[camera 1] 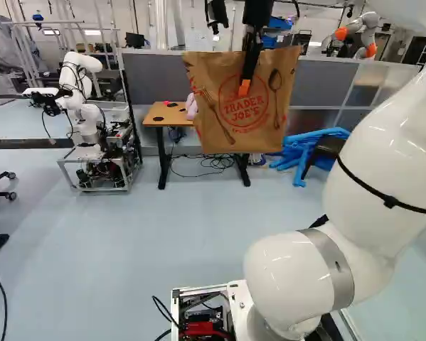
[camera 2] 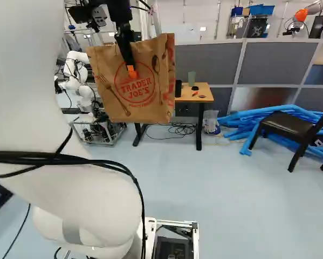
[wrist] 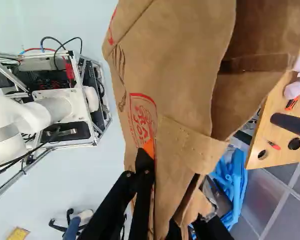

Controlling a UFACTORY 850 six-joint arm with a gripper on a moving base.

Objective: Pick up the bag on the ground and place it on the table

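Table at left in the left base view; to its right and nearer you, the paper bag hangs pinched in your nearly closed gripper, presumably raised to clear the tabletop.

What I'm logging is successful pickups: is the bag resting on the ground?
No, the bag hangs from the claw, above the floor.

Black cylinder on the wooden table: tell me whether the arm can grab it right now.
Probably not: the gripper already holds the paper bag, and the table bearing the black cylinder looks too far ahead without driving closer.
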